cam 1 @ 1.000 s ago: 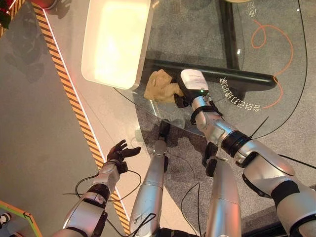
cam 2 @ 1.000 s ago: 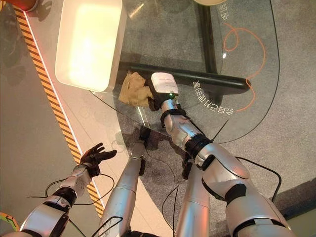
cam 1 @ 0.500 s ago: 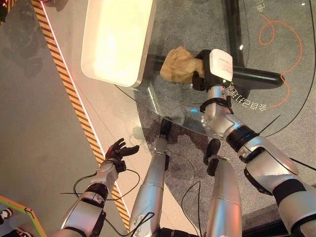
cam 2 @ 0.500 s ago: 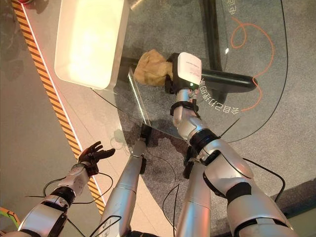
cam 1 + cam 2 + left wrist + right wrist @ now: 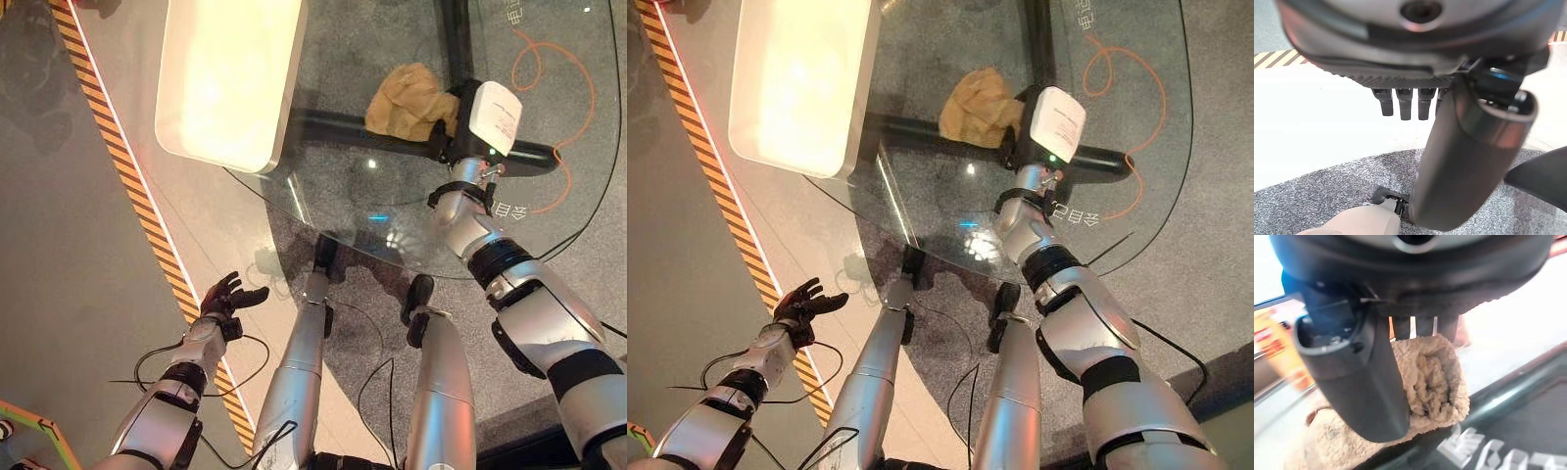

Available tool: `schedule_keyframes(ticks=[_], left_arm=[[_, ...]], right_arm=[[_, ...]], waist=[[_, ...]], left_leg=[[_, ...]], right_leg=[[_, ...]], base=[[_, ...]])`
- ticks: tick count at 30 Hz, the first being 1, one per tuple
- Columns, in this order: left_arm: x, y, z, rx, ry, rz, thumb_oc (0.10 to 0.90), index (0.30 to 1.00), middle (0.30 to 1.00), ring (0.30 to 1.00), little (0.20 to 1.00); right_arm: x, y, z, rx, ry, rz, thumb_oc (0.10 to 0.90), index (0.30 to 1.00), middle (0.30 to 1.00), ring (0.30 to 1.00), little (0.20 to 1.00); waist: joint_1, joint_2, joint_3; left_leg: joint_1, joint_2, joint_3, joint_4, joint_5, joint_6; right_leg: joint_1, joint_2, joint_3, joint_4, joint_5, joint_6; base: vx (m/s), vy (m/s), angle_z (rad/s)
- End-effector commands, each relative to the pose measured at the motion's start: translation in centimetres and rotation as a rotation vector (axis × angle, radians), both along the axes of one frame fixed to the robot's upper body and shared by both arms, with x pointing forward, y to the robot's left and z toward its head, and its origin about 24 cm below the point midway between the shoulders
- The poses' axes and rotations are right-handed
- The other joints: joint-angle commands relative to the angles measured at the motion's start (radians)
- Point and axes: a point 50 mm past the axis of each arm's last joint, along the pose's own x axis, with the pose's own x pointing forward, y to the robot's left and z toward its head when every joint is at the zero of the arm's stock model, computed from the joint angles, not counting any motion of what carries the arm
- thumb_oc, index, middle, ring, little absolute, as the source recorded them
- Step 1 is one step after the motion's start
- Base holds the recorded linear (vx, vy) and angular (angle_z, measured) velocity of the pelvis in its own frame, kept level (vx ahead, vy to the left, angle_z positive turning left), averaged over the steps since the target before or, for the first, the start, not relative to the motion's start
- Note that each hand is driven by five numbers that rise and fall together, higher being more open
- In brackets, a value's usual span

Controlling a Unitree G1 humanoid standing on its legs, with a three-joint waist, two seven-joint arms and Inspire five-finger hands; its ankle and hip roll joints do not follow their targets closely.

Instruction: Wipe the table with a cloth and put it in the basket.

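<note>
We hold crumpled tan fluffy cloth (image 5: 410, 98) in right hand (image 5: 448, 139), fingers and thumb clamped round bunched fabric; cloth bulges past fingertips, resting on round clear glass table (image 5: 921, 211). We judge wiping under way, not finished; drop into basket not yet done. Long white rectangular basket (image 5: 230, 78) sits well beyond fingertips toward our left, overhanging table rim. Open glass between cloth and basket, room to sweep. Left hand (image 5: 224, 298) hangs off table over floor, fingers loosely spread, holding nothing.

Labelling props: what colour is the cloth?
Tan; the cloth shows best in the right wrist view, in the right hand.
</note>
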Motion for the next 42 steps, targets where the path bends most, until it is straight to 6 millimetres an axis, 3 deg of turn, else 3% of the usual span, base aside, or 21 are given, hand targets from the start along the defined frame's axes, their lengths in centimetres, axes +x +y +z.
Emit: schedule_keyframes(ticks=[1, 8, 16, 23, 36, 39, 42], left_arm=[[-0.5, 2.6, 0.2, 0.006, 0.019, 0.105, 0.800, 0.900, 0.900, 0.900, 0.900], [-0.2, 3.6, 0.8, 0.015, 0.016, 0.124, 0.800, 0.900, 0.900, 0.900, 0.900], [-0.1, 4.5, 1.3, 0.021, 0.019, 0.141, 0.800, 0.900, 0.900, 0.900, 0.900], [0.2, 4.9, 1.8, 0.024, 0.015, 0.144, 0.800, 0.900, 0.900, 0.900, 0.900], [0.3, 5.8, 2.3, 0.022, 0.021, 0.160, 0.800, 0.900, 0.900, 0.900, 0.900], [0.4, 5.6, 2.3, 0.022, 0.021, 0.159, 0.800, 0.900, 0.900, 0.900, 0.900], [0.6, 5.4, 2.5, 0.024, 0.019, 0.157, 0.800, 0.900, 0.900, 0.900, 0.900]], right_arm=[[-3.2, -11.4, 2.4, 0.020, -0.090, -0.435, 0.100, 0.300, 0.300, 0.300, 0.200], [-4.6, -14.1, 1.4, 0.112, -0.112, -0.510, 0.100, 0.300, 0.300, 0.300, 0.200], [-5.5, -15.7, 0.8, 0.227, -0.131, -0.565, 0.100, 0.300, 0.300, 0.300, 0.200], [-5.7, -15.9, 0.6, 0.276, -0.145, -0.585, 0.100, 0.300, 0.300, 0.300, 0.200], [-5.8, -16.2, -0.6, 0.558, -0.210, -0.544, 0.100, 0.300, 0.300, 0.300, 0.200], [-5.5, -15.8, -0.3, 0.525, -0.215, -0.492, 0.100, 0.300, 0.300, 0.300, 0.200], [-4.4, -14.0, 0.9, 0.436, -0.228, -0.383, 0.100, 0.300, 0.300, 0.300, 0.200]], waist=[[-0.024, -0.001, -0.016], [-0.037, -0.013, -0.016], [-0.046, -0.023, -0.016], [-0.050, -0.029, -0.016], [-0.056, -0.037, -0.016], [-0.056, -0.037, -0.016], [-0.056, -0.037, -0.016]], left_leg=[[0.028, -0.081, 0.127, 0.119, -0.164, 0.140], [0.024, -0.076, 0.125, 0.120, -0.170, 0.139], [0.026, -0.068, 0.128, 0.120, -0.176, 0.134], [0.026, -0.066, 0.128, 0.119, -0.181, 0.130], [0.048, -0.059, 0.125, 0.104, -0.187, 0.123], [0.048, -0.060, 0.124, 0.103, -0.187, 0.123], [0.045, -0.062, 0.123, 0.101, -0.185, 0.122]], right_leg=[[0.014, 0.078, -0.054, -0.228, 0.179, -0.007], [0.011, 0.087, -0.045, -0.233, 0.181, -0.002], [0.011, 0.091, -0.038, -0.235, 0.180, 0.003], [0.011, 0.092, -0.034, -0.241, 0.181, 0.005], [0.031, 0.094, -0.030, -0.255, 0.174, 0.008], [0.030, 0.095, -0.030, -0.253, 0.173, 0.008], [0.026, 0.095, -0.031, -0.256, 0.175, 0.007]], base=[[0.00, -0.015, -0.05], [0.00, -0.002, 0.00], [0.00, 0.000, 0.00], [0.00, 0.000, 0.00], [0.00, 0.000, 0.00], [0.00, 0.000, 0.00], [0.00, 0.000, 0.00]])
